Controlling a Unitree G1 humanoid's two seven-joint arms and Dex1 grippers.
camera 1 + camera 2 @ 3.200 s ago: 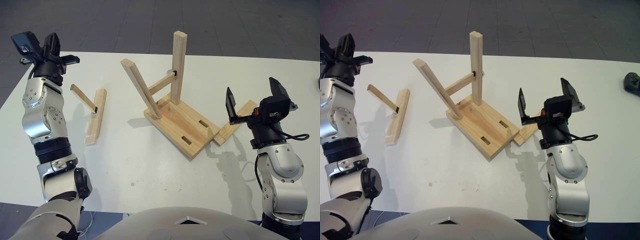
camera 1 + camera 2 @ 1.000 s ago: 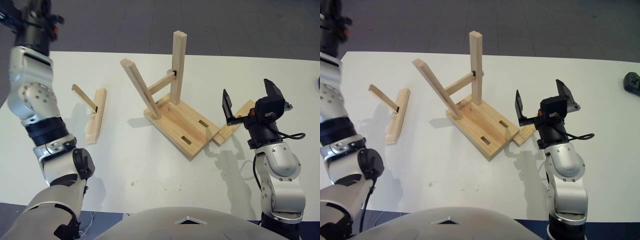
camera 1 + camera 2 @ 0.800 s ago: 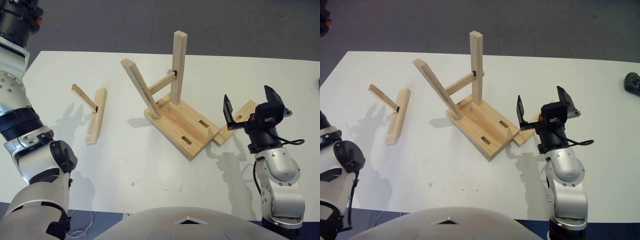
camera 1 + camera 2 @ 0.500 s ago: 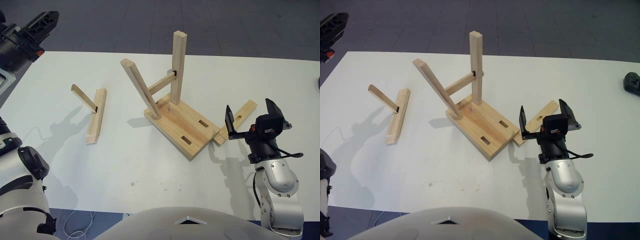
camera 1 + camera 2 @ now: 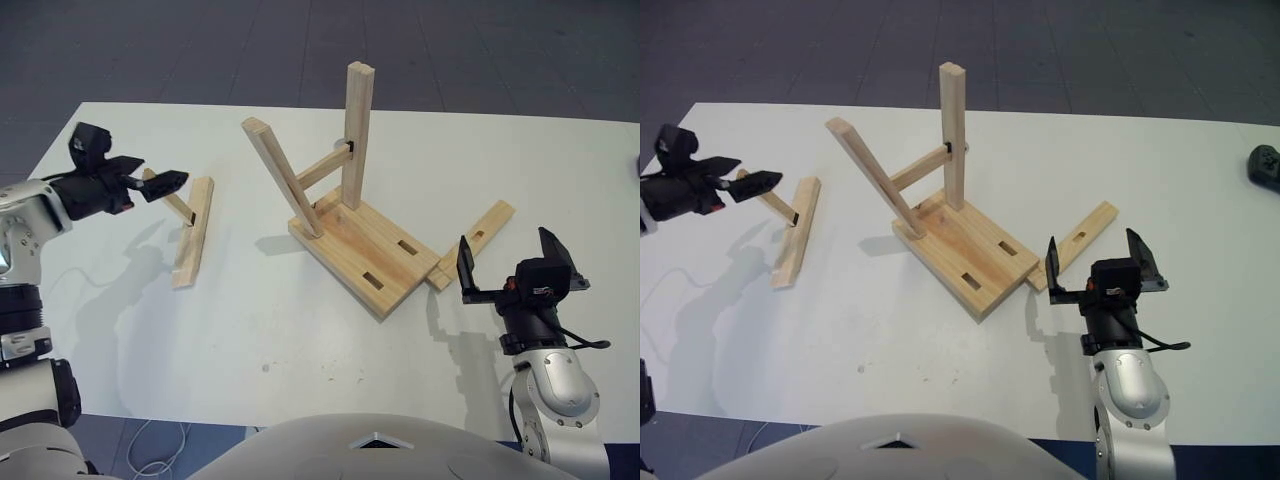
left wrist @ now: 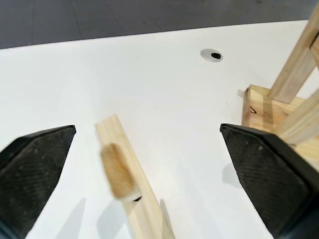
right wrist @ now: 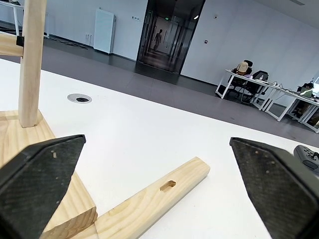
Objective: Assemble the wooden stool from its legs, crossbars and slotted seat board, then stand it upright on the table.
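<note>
The slotted seat board lies flat mid-table with two legs standing in it, joined by a crossbar. Left of it lies a loose leg with a crossbar sticking up from it. My left gripper hangs open at that crossbar's raised end, with nothing held. A second loose leg with a slot lies against the board's right corner. My right gripper stands open nearer the table's front than that leg, apart from it.
The white table has bare room in front of the board. A round cable hole sits far back behind the stool. A black object lies at the right edge.
My left arm swung down from high over the table's left corner, bringing its open gripper to the loose crossbar. My right gripper drew back toward the front edge, uncovering the right loose leg.
</note>
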